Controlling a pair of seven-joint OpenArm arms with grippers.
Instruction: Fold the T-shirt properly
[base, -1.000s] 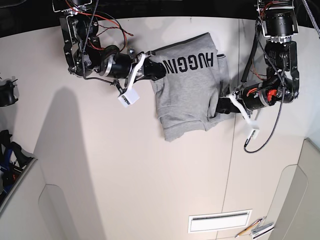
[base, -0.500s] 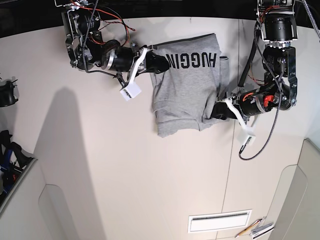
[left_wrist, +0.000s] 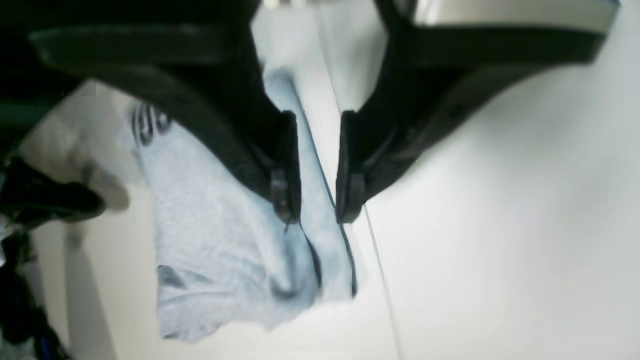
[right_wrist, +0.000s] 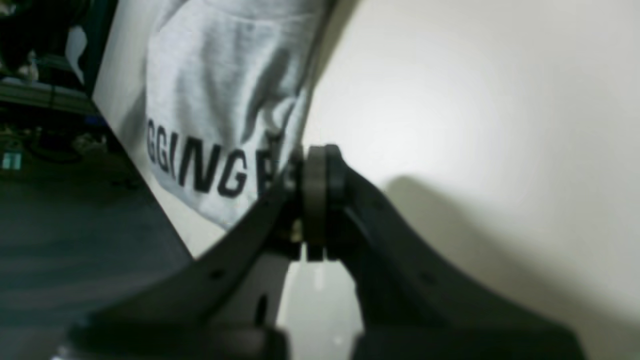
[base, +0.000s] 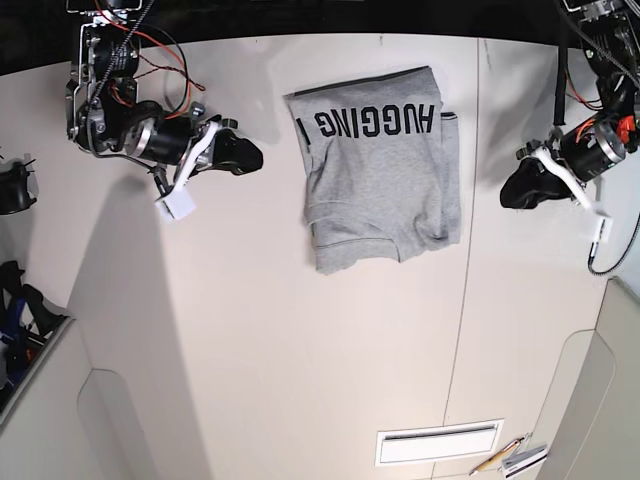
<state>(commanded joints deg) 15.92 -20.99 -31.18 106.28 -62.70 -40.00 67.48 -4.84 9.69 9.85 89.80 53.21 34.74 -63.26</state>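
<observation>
Found the left gripper (left_wrist: 317, 217) with its jaws a little apart and nothing between them, hanging above the table (base: 300, 350) just off the cloth's edge. Found the right gripper (right_wrist: 314, 152) pressed closed on nothing, pads together. In the base view, placed both well apart from the T-shirt (base: 380, 190), one on each side: right gripper (base: 245, 157), left gripper (base: 515, 190).

Located the T-shirt flat at the far middle of the table, folded into a rough rectangle with the black lettering (base: 375, 122) face up along its far edge. Judged the folding done: sleeves tucked in, body doubled over. Noted what looked imperfect: an uneven near hem, a layer peeking out on one side, some wrinkles. Judged drawing the arms back as all that remained.

Counted one T-shirt, one line of lettering, two grippers.
</observation>
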